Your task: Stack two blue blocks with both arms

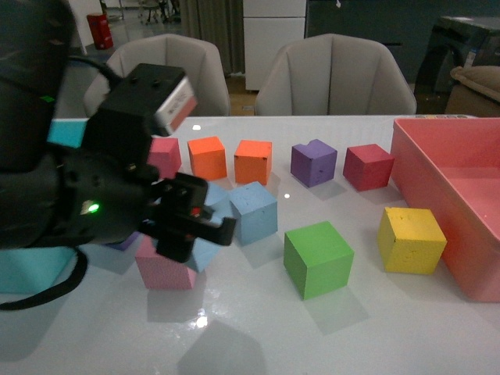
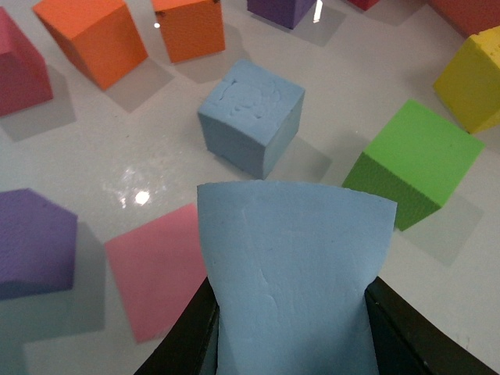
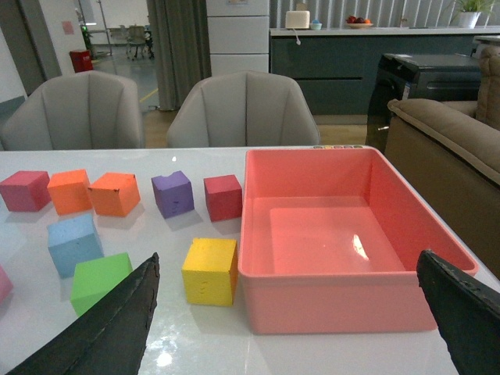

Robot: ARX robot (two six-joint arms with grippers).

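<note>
My left gripper (image 1: pixel 194 226) is shut on one blue block (image 1: pixel 206 255), which sits squeezed between the black fingers (image 2: pixel 183 344) in the left wrist view (image 2: pixel 293 266). It is held over the table, above a pink cube (image 1: pixel 162 272). The second blue block (image 1: pixel 255 211) rests on the table just ahead and right of the held one, apart from it; it also shows in the left wrist view (image 2: pixel 250 125) and the right wrist view (image 3: pixel 74 244). My right gripper (image 3: pixel 289 273) is open and empty, facing the pink bin; it is out of the front view.
A green cube (image 1: pixel 316 258) and a yellow cube (image 1: pixel 412 240) lie right of the blue blocks. Two orange cubes (image 1: pixel 207 156), a purple cube (image 1: pixel 313 162) and a dark red cube (image 1: pixel 367 166) line the back. A large pink bin (image 1: pixel 461 226) stands right, a teal bin (image 1: pixel 31 269) left.
</note>
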